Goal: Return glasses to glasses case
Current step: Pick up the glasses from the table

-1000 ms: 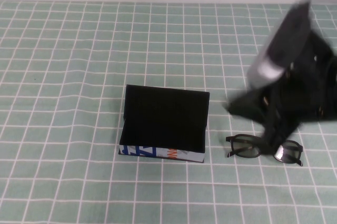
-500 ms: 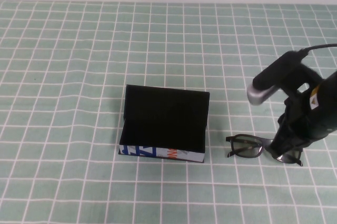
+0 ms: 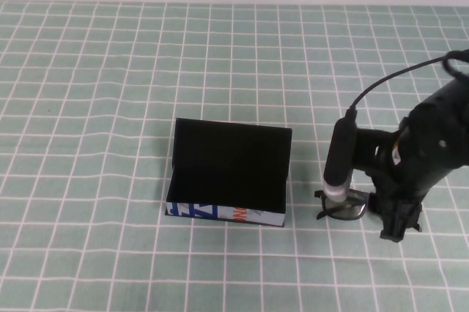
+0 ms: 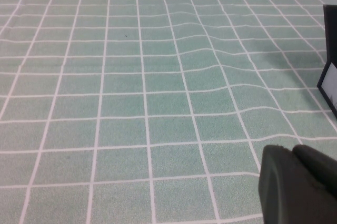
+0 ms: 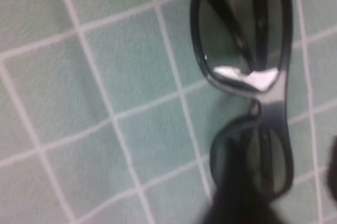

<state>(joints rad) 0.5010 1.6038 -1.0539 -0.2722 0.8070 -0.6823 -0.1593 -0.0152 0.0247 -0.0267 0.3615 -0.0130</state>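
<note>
The black thick-rimmed glasses lie folded on the green checked cloth just right of the glasses case. The case is open, with its lid standing up at the back and its white printed front facing me. My right gripper is down over the right half of the glasses and hides it. In the right wrist view the glasses take up much of the right half of the frame, and the open right gripper has one dark finger on each side of the near lens. My left gripper is shut and empty, high over the cloth left of the case.
A corner of the case shows at the edge of the left wrist view. The right arm's cable loops above the wrist. The pale wall runs along the far edge of the cloth.
The right arm has swung down and turned, and its gripper has moved from above the glasses to low over their right lens. The glasses and case have not moved.
</note>
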